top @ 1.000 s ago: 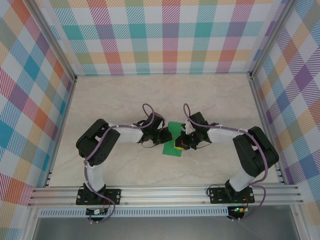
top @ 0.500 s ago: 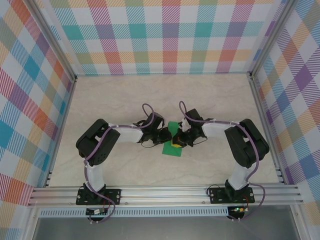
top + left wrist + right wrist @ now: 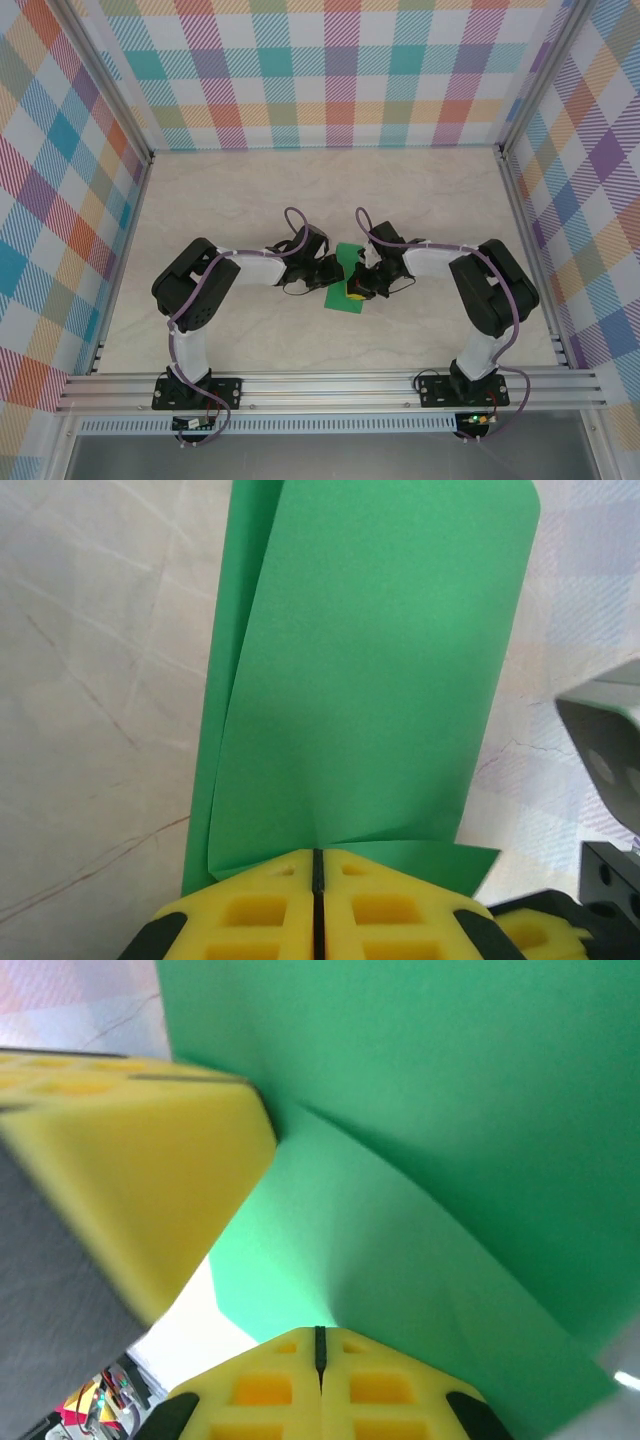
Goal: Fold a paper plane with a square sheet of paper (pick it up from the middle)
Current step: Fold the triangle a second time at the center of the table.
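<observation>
Looking down from above, both arms bend inward and meet at the middle of the table [image 3: 420, 200], with the left gripper [image 3: 334, 277] and right gripper [image 3: 358, 288] close together on the green paper [image 3: 343, 302] between them. From the left wrist, the yellow pads [image 3: 250, 910] are pressed together, clamping the near edge of the folded paper [image 3: 380, 680], whose two layers stretch away over the marbled table. From the right wrist, that gripper's jaws are shut with nothing between them, pressing along the paper [image 3: 460, 1140], and one of the left gripper's pads [image 3: 130, 1180] touches the sheet just beside them.
</observation>
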Robot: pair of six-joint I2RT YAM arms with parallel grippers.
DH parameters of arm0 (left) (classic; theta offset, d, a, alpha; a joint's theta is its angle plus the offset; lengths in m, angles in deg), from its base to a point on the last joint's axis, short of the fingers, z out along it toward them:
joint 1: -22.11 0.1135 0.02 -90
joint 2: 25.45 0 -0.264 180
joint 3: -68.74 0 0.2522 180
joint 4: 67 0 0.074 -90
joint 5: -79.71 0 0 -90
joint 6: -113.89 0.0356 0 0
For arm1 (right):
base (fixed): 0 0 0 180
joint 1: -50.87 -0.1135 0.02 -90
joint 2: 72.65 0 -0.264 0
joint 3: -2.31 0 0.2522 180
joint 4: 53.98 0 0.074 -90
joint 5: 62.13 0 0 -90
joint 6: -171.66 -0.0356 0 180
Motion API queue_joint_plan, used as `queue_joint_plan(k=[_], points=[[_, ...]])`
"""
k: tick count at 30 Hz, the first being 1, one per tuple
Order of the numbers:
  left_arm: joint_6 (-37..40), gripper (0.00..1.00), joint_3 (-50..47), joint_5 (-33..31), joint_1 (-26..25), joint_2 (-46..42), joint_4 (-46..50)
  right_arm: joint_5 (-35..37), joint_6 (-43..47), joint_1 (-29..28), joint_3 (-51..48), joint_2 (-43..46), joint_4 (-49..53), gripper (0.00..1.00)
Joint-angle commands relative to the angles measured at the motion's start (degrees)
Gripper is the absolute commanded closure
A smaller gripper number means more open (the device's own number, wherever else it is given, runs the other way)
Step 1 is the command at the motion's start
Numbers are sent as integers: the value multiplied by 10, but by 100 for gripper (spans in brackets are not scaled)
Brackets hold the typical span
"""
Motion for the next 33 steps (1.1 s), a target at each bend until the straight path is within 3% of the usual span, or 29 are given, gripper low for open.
queue_joint_plan(k=[1, 3, 10, 20, 29, 33], points=[[-2, 91, -11, -24, -1, 14, 35, -37, 4, -4, -17, 33, 3, 97], [-2, 91, -12, -24, -1, 13, 33, -58, 4, -6, -26, 22, -10, 97], [-2, 91, -11, -24, 0, 12, 34, -2, 13, -8, -48, -26, 18, 99], [-1, 91, -12, -24, -1, 12, 39, -33, 16, -7, -50, 47, 30, 98], [0, 91, -12, -24, -1, 10, 40, -15, 13, -7, -111, 20, -5, 99], [0, 91, -12, -25, -1, 8, 41, -22, 13, -7, -117, 54, -8, 98]])
